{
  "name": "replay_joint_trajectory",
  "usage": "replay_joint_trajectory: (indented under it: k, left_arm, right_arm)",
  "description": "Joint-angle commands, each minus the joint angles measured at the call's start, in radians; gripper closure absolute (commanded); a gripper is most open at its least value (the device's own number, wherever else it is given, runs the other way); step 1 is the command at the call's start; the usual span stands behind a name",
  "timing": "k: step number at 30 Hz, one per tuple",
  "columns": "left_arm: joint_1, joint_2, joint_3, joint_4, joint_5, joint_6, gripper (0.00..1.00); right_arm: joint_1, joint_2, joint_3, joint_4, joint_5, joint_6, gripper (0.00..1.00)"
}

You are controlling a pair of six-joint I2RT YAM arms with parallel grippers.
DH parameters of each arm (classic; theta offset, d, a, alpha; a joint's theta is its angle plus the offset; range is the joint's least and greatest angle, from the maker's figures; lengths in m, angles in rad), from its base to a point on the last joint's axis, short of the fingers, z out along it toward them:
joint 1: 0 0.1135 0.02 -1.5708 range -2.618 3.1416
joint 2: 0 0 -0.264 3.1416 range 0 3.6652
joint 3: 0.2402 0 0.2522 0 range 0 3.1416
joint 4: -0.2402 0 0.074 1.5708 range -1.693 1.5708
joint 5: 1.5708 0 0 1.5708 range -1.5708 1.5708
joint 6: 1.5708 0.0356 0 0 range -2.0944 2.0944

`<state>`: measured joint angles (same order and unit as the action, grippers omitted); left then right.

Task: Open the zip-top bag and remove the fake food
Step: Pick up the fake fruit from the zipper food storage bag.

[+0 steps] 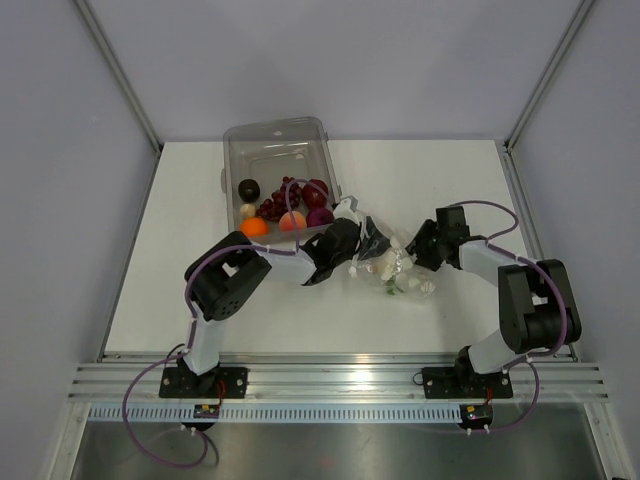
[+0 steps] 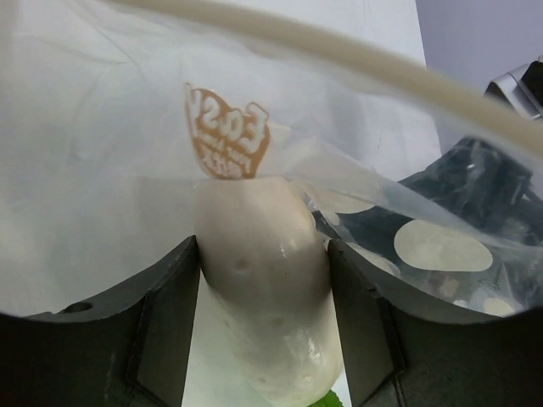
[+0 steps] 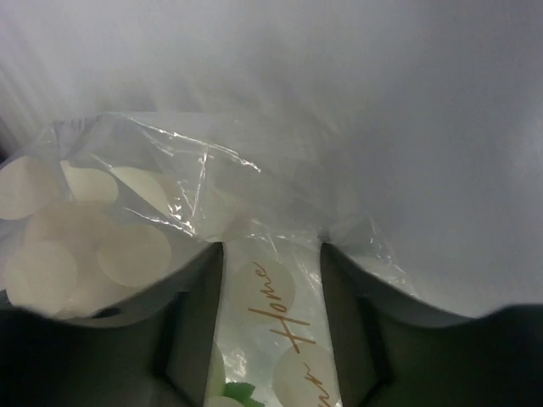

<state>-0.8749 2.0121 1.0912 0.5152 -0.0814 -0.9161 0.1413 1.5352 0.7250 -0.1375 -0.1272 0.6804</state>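
Note:
The zip-top bag [image 1: 403,277], clear with white dots, lies on the table between my two grippers. My left gripper [image 1: 368,246] reaches into its open mouth; in the left wrist view the left gripper [image 2: 263,254] is shut on a white fake food piece [image 2: 267,297] with a green leaf, under the bag film [image 2: 110,153] and its white zip strip [image 2: 339,59]. My right gripper [image 1: 419,254] is closing at the bag's other end; in the right wrist view the right gripper [image 3: 270,254] has dotted bag film [image 3: 276,314] lying loose between its partly closed jaws.
A rigid clear bin [image 1: 275,135] stands at the back, left of the bag. In it lie an orange piece [image 1: 254,227], a peach piece [image 1: 292,221], a purple piece [image 1: 320,216], a dark red piece [image 1: 316,192], grapes [image 1: 275,205] and a dark round piece [image 1: 249,189].

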Motion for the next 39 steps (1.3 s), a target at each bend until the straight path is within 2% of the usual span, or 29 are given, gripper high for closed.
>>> replay_joint_trajectory:
  k: [1,3,5,13,20,25,28,30,31,32,33,34,36,39]
  left_arm:
    - [0.004,-0.042,0.015,0.032,-0.008,0.014,0.66]
    - [0.004,-0.044,0.016,0.031,-0.009,0.016,0.66]
    - [0.004,-0.049,0.015,0.023,-0.009,0.017,0.66]
    - [0.007,-0.117,-0.010,-0.017,-0.030,0.043,0.68]
    - [0.010,-0.174,0.035,-0.234,-0.098,0.080,0.69]
    - [0.034,-0.205,0.026,-0.282,-0.095,0.082,0.69]
    - [0.045,-0.210,0.035,-0.300,-0.078,0.086,0.69]
    - [0.045,-0.201,0.048,-0.307,-0.080,0.086,0.69]
    - [0.045,-0.196,0.052,-0.308,-0.083,0.086,0.69]
    - [0.045,-0.188,0.056,-0.308,-0.083,0.089,0.69]
    - [0.045,-0.181,0.064,-0.310,-0.081,0.091,0.69]
    - [0.048,-0.162,0.078,-0.307,-0.075,0.091,0.69]
    - [0.053,-0.147,0.087,-0.288,-0.067,0.091,0.69]
    - [0.060,-0.105,0.128,-0.294,-0.061,0.100,0.69]
  right_arm:
    - [0.001,0.009,0.008,0.068,-0.037,0.011,0.61]
    - [0.001,0.023,0.011,0.067,-0.034,0.011,0.84]
    - [0.001,0.037,0.020,0.067,-0.043,0.011,1.00]
    - [0.001,-0.009,0.008,0.050,0.037,0.033,1.00]
    - [0.000,-0.070,-0.007,0.033,0.116,0.053,1.00]
    - [0.000,-0.119,-0.024,0.019,0.182,0.068,1.00]
    - [0.000,-0.138,-0.019,0.015,0.170,0.056,1.00]
    - [0.000,-0.155,-0.004,-0.014,0.159,0.036,0.90]
    - [0.000,-0.191,-0.009,-0.019,0.155,0.019,0.80]
    - [0.000,-0.216,-0.016,-0.020,0.155,0.012,0.54]
    - [0.001,-0.243,-0.025,-0.020,0.152,0.004,0.40]
    - [0.000,-0.303,-0.047,-0.022,0.149,-0.005,0.32]
    - [0.000,-0.365,-0.079,-0.017,0.140,-0.013,0.22]
    - [0.001,-0.479,-0.096,-0.030,0.132,-0.035,0.20]
